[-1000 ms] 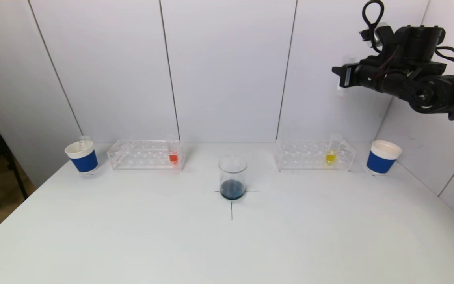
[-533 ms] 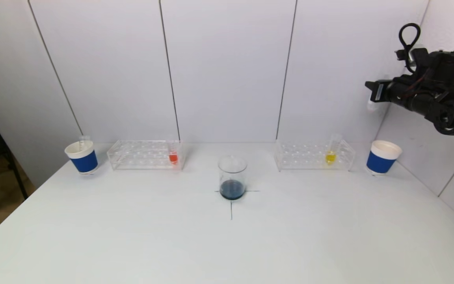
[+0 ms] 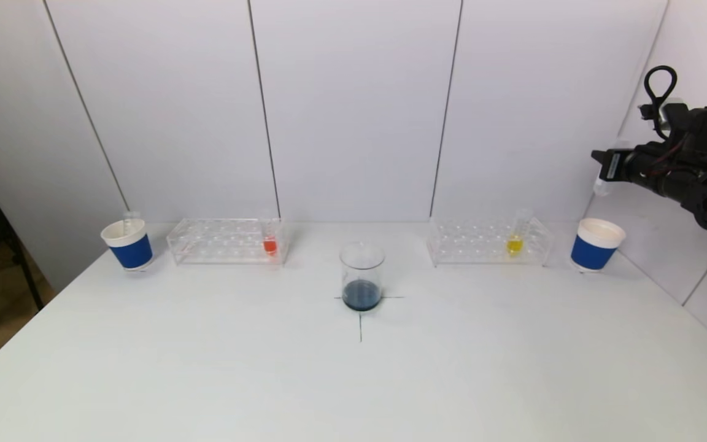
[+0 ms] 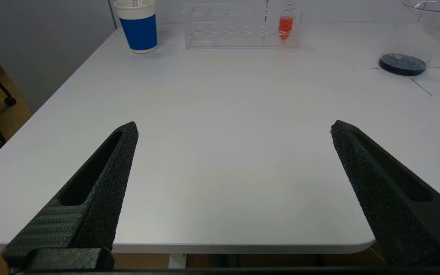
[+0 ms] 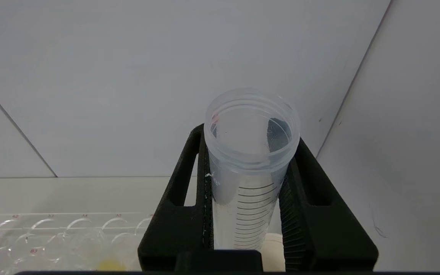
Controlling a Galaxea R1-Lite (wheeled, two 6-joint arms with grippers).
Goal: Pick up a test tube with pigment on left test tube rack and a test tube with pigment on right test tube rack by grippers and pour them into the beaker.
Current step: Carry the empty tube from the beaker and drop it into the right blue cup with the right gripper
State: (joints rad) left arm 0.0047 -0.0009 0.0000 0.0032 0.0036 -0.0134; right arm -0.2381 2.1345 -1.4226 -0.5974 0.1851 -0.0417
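Note:
My right gripper (image 3: 604, 169) hangs high over the table's far right, above the right blue cup, shut on an empty clear test tube (image 5: 248, 168) with printed graduation lines. The beaker (image 3: 362, 276) stands at the centre cross mark with dark blue liquid in its bottom. The left test tube rack (image 3: 218, 240) holds one tube of red pigment (image 3: 270, 242). A tube of yellow pigment (image 3: 515, 240) stands in the right rack (image 3: 482, 242). My left gripper (image 4: 234, 128) is open and empty, low over the table's near left edge, and hidden from the head view.
A blue paper cup (image 3: 127, 244) with a clear tube in it stands left of the left rack. Another blue cup (image 3: 596, 244) stands right of the right rack, below my right gripper. White walls close the back and right sides.
My right arm has swung to the right and lower with the empty tube, from above the right rack to above the right cup. Nothing on the table has moved.

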